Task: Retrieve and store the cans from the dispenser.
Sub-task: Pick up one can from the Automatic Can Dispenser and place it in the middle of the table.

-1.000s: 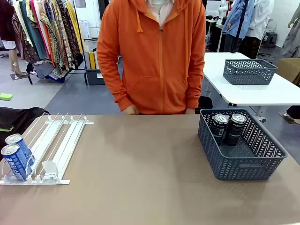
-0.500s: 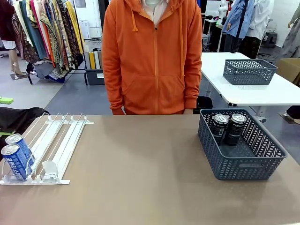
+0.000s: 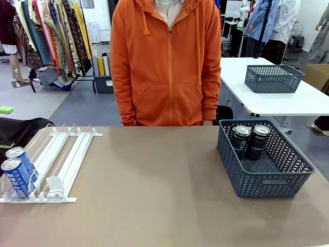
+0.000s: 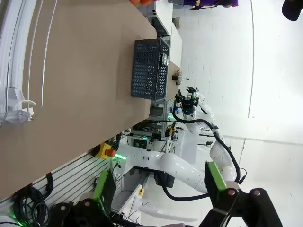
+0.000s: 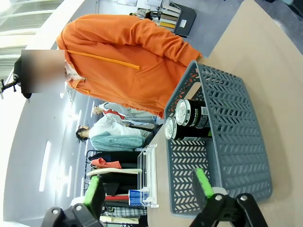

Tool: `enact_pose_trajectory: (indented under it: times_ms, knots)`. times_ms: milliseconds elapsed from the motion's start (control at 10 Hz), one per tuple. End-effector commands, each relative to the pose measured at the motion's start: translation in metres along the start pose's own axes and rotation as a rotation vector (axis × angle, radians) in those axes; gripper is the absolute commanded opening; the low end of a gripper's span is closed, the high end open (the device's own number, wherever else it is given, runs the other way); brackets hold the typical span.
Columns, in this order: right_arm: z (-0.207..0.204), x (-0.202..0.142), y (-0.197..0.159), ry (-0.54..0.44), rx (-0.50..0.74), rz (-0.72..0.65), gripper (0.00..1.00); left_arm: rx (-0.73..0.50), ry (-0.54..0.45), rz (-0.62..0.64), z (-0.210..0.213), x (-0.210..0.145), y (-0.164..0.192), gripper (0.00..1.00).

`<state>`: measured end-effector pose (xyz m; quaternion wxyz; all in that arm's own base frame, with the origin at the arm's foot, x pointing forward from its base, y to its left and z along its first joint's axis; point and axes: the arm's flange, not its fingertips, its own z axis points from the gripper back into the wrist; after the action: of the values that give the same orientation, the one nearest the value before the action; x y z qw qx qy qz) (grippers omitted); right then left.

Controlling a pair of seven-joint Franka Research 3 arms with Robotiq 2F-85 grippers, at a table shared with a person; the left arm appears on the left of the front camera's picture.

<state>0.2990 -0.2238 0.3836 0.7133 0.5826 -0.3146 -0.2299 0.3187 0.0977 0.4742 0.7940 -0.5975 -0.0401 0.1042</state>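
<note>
A: What is changing at the table just now?

B: Only the person at twelve o'clock. A second ago they were leaning in with a hand at the far edge. Now they are standing upright, sleeves hanging at their sides and hands dropping out of sight behind that edge.

A: And the cans?

B: They are sitting exactly where they were. Two blue cans are waiting one behind the other in a lane on the left of the dispenser, at about eight o'clock on the table, with the front one down at the low lip. Two black cans are standing side by side in the far corner of the basket, at about three o'clock.

A: What are the pincers doing?

B: The left pincer is gaping wide with nothing between its green pads. The right pincer is spread just as wide and empty, and is looking towards the basket. Neither is touching a can.

A: So what is that telling us?

B: I am guessing the person is pulling clear of the table. The job is looking about half done, with the black pair stored and the blue pair waiting. Nothing is blocking the front blue can, so I am expecting the next reach to go there.
</note>
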Motion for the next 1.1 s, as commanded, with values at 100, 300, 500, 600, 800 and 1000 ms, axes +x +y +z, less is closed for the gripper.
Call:
enact_pose_trajectory:
  times_ms: [100,300,500,600,800,1000]
  knots:
    - [0.002,0.001,0.003,0.003,0.004,0.002,1.0,0.323,0.009,-0.065,-0.008,-0.006,-0.026,1.0]
    - [0.002,0.001,0.003,0.003,0.004,0.002,1.0,0.766,0.053,-0.057,-0.018,-0.013,-0.064,1.0]
    - [0.002,0.001,0.003,0.003,0.004,0.002,1.0,1.329,-0.051,0.11,-0.039,-0.022,-0.085,1.0]
    - [0.002,0.001,0.003,0.003,0.004,0.002,1.0,1.521,-0.05,0.116,-0.05,-0.023,-0.088,1.0]
    - [0.002,0.001,0.003,0.003,0.004,0.002,1.0,1.685,-0.138,0.123,-0.067,-0.013,-0.091,1.0]
    - [0.002,0.001,0.003,0.003,0.004,0.002,1.0,1.146,-0.126,0.012,-0.052,-0.024,-0.095,1.0]
